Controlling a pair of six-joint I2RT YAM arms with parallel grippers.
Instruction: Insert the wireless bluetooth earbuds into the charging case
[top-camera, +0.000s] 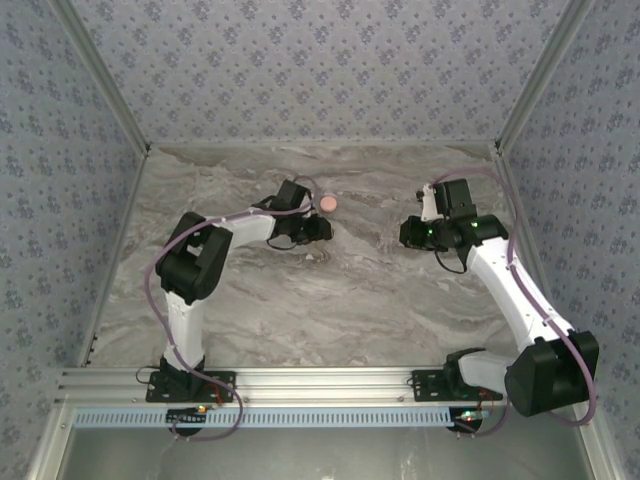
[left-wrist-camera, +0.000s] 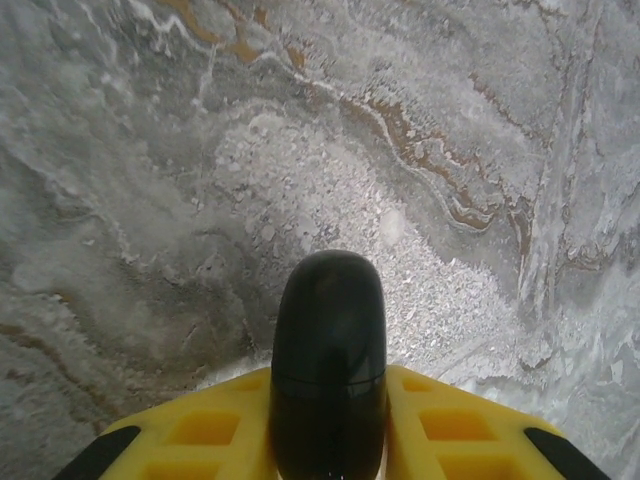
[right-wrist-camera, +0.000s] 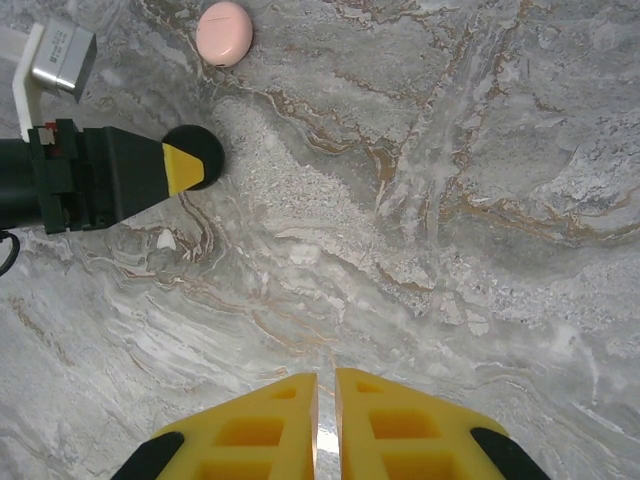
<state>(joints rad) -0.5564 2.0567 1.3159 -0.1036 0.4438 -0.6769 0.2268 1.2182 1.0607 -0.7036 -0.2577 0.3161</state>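
Holding right pincer (right-wrist-camera: 326, 420) clenched, nothing between tips, above worktop (right-wrist-camera: 480, 200); presumably standing by for pick. Gripping black case (left-wrist-camera: 330, 320) edge-on in left pincer (top-camera: 316, 231), likely presenting it for loading. Resting farther back on worktop: pink case (right-wrist-camera: 224, 33). Failing to tell where earbuds are lying.

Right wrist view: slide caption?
Right end effector shut above marble table; left end effector grips black case near pink case.

On the table (top-camera: 300, 320), the loose case (top-camera: 328, 203) lies in the upper centre of the top view, just above the left gripper (top-camera: 322, 231). The held case (right-wrist-camera: 195, 150) sits between that gripper's fingers. The right gripper (top-camera: 404, 235) stands to the right, apart.
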